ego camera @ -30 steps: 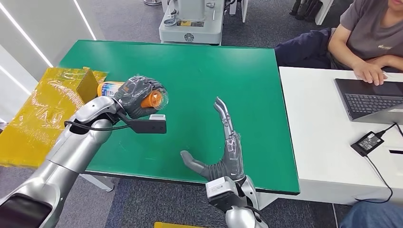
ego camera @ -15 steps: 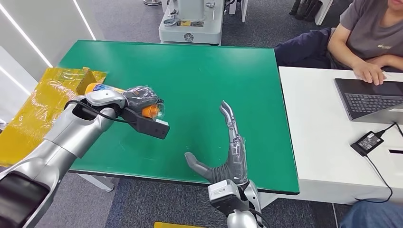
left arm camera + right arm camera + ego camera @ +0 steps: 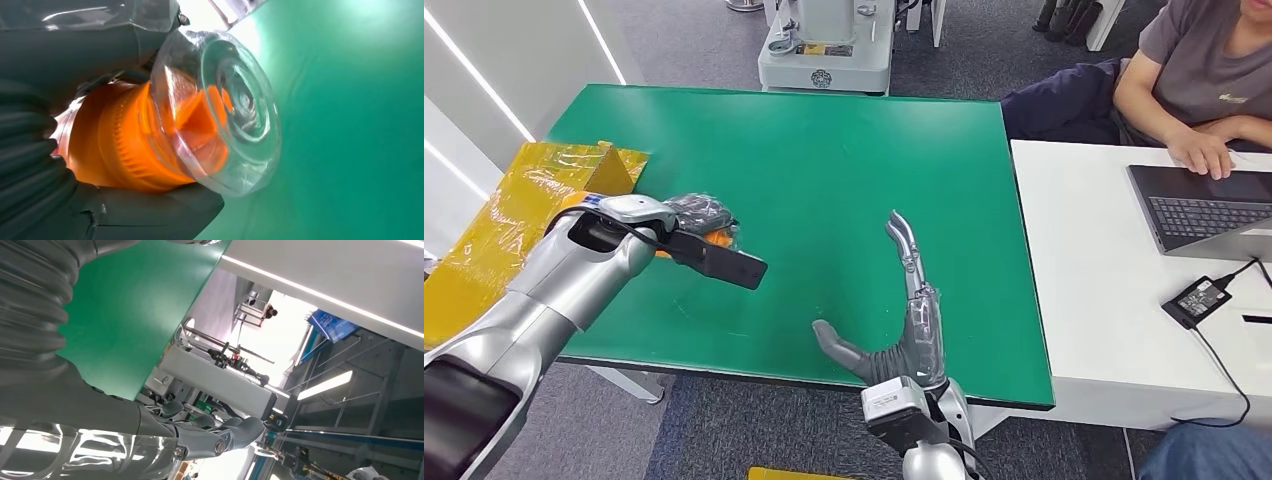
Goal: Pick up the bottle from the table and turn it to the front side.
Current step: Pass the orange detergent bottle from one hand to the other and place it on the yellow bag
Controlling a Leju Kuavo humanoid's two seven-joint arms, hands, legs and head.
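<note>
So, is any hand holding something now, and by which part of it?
The left hand holds the bottle around its orange collar, just behind the clear cap. The right hand is open and holds nothing.

one bottle [image 3: 716, 237] on show, orange collar under a clear cap, and one left hand [image 3: 692, 213] wrapped round it. one right hand [image 3: 909, 318] too, fingers straight and apart, holding nothing. that makes two silver arms. tables, two: one green table [image 3: 844, 180], one white table [image 3: 1084, 260]. one laptop [image 3: 1204, 208] there, one black power brick [image 3: 1196, 298], one person [image 3: 1194, 70] seated. one yellow box [image 3: 519, 225] at the green table's left.
</note>
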